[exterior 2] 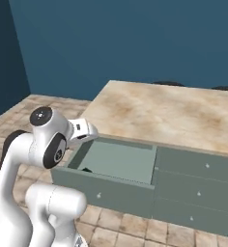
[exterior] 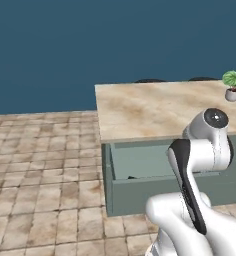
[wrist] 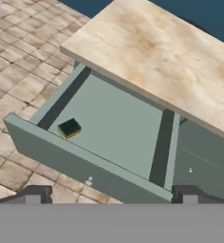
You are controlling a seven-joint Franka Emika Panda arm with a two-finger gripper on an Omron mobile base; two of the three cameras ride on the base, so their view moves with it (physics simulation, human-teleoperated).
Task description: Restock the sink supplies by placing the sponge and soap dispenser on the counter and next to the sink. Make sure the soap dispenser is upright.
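The robot is at the fetching stage: the sponge [wrist: 69, 128] lies in the open drawer [wrist: 109, 128] under the island top [wrist: 166, 52], near the drawer's front wall and toward one front corner, dark green layer up with a sliver of yellow showing at its edge. In the right base view it reads as a small dark spot [exterior 2: 86, 170] just behind the drawer front. The gripper [wrist: 109, 194] hangs above and in front of the drawer, fingers spread wide apart and holding nothing. A small potted plant [exterior: 233, 85] stands on the island top (no part of the job). The next move likely calls for lowering the hand past the drawer front, centring the fingers over the small block, and closing without scraping the wall beside it.
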